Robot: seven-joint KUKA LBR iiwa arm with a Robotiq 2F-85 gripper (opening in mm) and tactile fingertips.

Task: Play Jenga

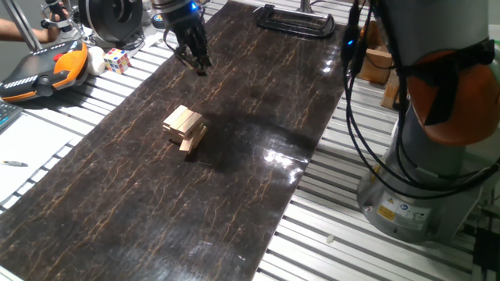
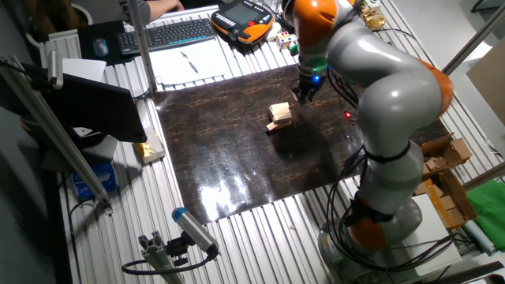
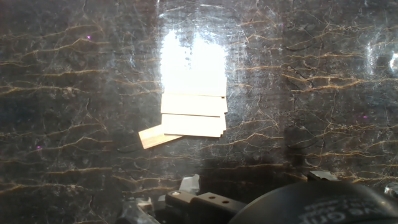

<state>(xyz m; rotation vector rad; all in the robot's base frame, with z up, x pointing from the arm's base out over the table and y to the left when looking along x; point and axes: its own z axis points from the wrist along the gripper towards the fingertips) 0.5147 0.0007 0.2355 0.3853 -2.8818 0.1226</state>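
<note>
The Jenga stack (image 1: 184,127) is a small low pile of pale wooden blocks in crosswise layers on the dark marbled table top. One lower block sticks out to the side. It also shows in the other fixed view (image 2: 279,116) and in the hand view (image 3: 193,113), where a bright glare lies just beyond it. My gripper (image 1: 201,69) hangs above the table, beyond the stack and apart from it. Its dark fingers are partly open and hold nothing. In the other fixed view the gripper (image 2: 302,95) is just right of the stack.
A multicoloured puzzle cube (image 1: 117,60) and an orange teach pendant (image 1: 43,70) lie on the slatted bench at the left. A black clamp (image 1: 295,19) sits at the table's far end. The arm's base (image 1: 422,195) and cables stand at the right.
</note>
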